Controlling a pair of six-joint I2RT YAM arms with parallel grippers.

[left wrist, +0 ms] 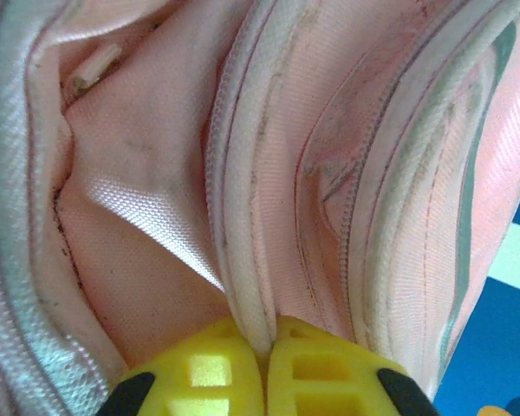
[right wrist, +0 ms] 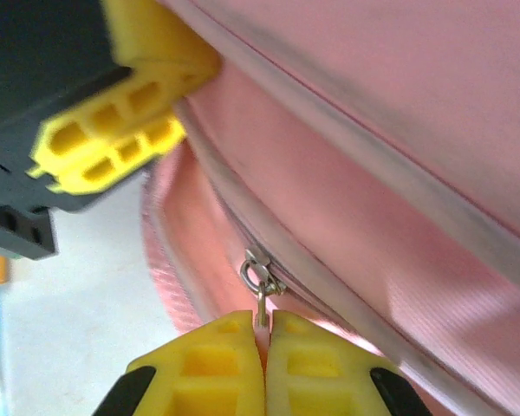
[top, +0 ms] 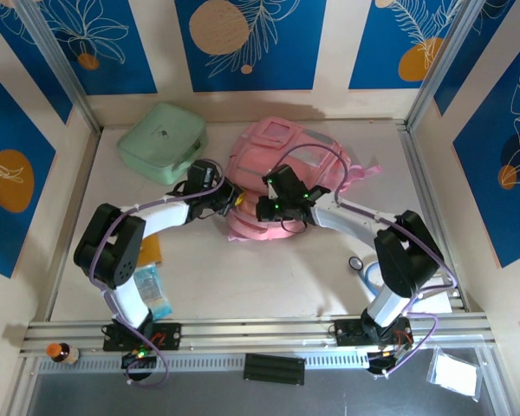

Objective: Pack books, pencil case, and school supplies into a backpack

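While the left gripper point(left wrist: 264, 342) pinches a white piped edge point(left wrist: 240, 217) of the backpack point(top: 262, 154), the right gripper point(right wrist: 264, 328) sits clamped on its small metal zipper pull point(right wrist: 259, 282).

Counts: one pink backpack point(top: 286, 160), one zipper pull point(right wrist: 258, 284) on it. One mint-green case point(top: 160, 140). Two robot arms, left arm point(top: 152, 214) and right arm point(top: 360, 218); two grippers, left gripper point(left wrist: 264, 347) and right gripper point(right wrist: 262, 334). One light blue packet point(top: 153, 293), one orange-brown flat item point(top: 149, 251) half hidden, kind unclear. One small ring point(top: 355, 263). One orange-capped bottle point(top: 61, 353), one black block point(top: 274, 368), one clear bag point(top: 455, 373).
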